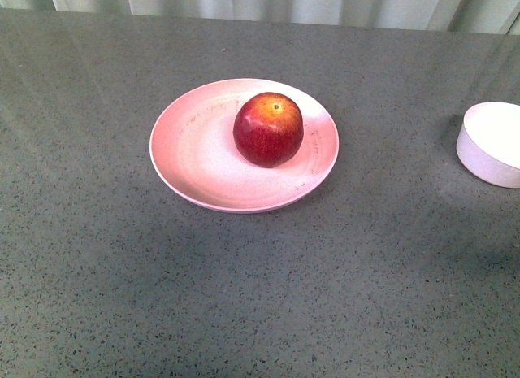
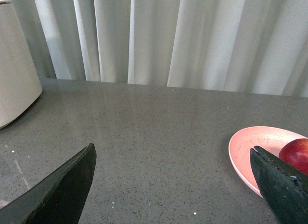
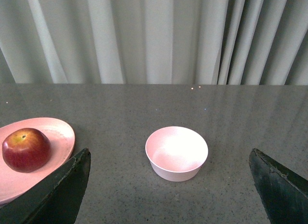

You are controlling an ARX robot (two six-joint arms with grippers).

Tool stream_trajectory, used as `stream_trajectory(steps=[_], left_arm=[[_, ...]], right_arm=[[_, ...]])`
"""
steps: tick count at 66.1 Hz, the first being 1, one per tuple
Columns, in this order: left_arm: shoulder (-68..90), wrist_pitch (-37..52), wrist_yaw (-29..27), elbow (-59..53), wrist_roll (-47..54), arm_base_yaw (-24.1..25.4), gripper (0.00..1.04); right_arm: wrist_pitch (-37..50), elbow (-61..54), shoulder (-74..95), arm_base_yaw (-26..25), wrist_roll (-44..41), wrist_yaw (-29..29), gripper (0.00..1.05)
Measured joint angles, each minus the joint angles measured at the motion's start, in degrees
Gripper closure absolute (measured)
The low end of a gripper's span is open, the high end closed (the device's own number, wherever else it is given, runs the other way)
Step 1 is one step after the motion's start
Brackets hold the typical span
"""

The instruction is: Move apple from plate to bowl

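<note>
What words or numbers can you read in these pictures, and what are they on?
There are no words, numbers or labels to read.
The plate is pink, and any marks near its rim are too small to tell whether they are writing.
The apple and the bowl show no sticker or print.

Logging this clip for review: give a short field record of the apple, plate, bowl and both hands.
apple: on the plate, stem dimple up
plate: on the grey table, holds only the apple
bowl: empty, apart from the plate, on the robot's right
left hand: open, holding nothing
right hand: open, holding nothing, facing the bowl
task: not started
</note>
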Motion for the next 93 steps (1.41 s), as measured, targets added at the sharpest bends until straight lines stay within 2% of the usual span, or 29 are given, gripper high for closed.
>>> stream_trajectory(steps=[12,16,18,19,24,30,36,41,51,66,93], left_arm=[[0.0,0.0,0.0,0.0,0.0,0.0,0.09],[0.0,0.0,0.0,0.0,0.0,0.0,0.09],[0.0,0.0,0.0,0.0,0.0,0.0,0.09],[0.0,0.0,0.0,0.0,0.0,0.0,0.09],[0.0,0.0,0.0,0.0,0.0,0.0,0.09],[0.0,0.0,0.0,0.0,0.0,0.0,0.09],[0.0,0.0,0.0,0.0,0.0,0.0,0.09],[0.0,0.0,0.0,0.0,0.0,0.0,0.09],[0.0,0.0,0.0,0.0,0.0,0.0,0.09],[0.0,0.0,0.0,0.0,0.0,0.0,0.09],[0.0,0.0,0.0,0.0,0.0,0.0,0.09]], right_arm=[[0.0,0.0,0.0,0.0,0.0,0.1,0.09],[-8.3,3.1,5.0,1.5,1.4,8.9,0.09],[-11.5,5.2,10.9,0.0,1.5,13.3,0.09],[-11.2,5.8,13.9,-1.3,1.2,13.6,0.09],[-4.7,7.4,25.2,-8.1,-1.2,9.9,0.09],[4.6,9.6,35.6,-13.9,-3.8,4.7,0.09],[13.6,12.7,46.6,-17.9,-5.5,1.3,0.09],[20.0,16.0,57.2,-19.2,-6.1,-1.1,0.09],[27.3,23.7,76.2,-18.0,-7.3,-1.8,0.09],[30.4,33.4,94.1,-14.9,-7.3,0.7,0.09],[26.4,45.4,108.5,-10.7,-2.8,1.0,0.09]])
